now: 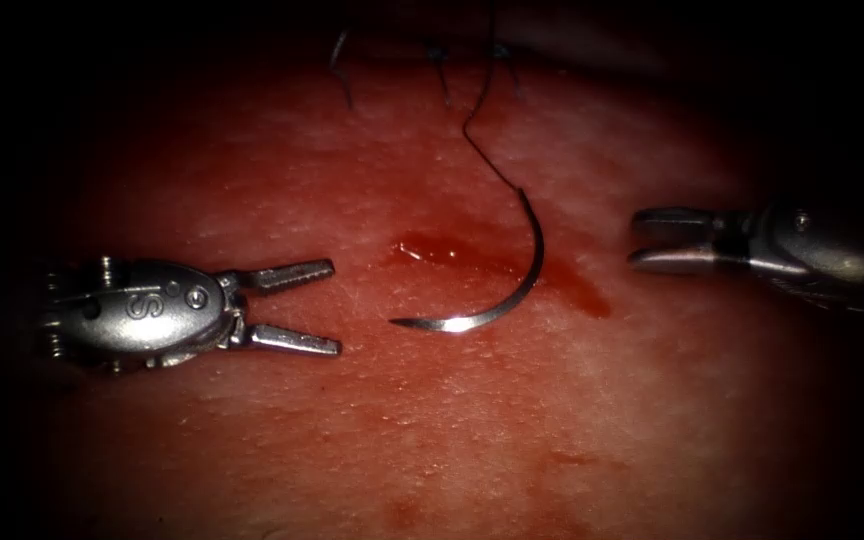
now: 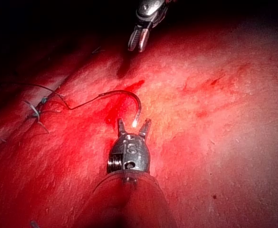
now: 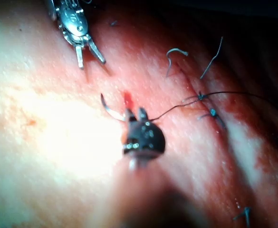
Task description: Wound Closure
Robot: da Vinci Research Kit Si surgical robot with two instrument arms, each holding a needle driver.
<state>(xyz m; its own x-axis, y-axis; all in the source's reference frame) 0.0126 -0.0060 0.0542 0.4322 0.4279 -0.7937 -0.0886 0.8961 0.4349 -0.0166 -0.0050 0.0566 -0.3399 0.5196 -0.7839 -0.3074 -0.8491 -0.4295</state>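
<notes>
With both tools' jaws apart and empty, the needle [image 1: 512, 290], lying free on the tissue [image 1: 352, 440] between the left tool [image 1: 297, 308] and right tool [image 1: 642, 240], is judged stiff, light and slippery, best gripped mid-curve.

A surgical practice bench: a slab of tissue [image 1: 452, 420] under endoscope light, stitched with thread [image 3: 203, 97].

I see needle [image 3: 109, 110] lying free on tissue [image 3: 43, 123] by my right tool [image 3: 135, 113]; left tool [image 3: 88, 54] open, empty; thread [image 3: 186, 104] runs to knots [image 3: 202, 96].
</notes>
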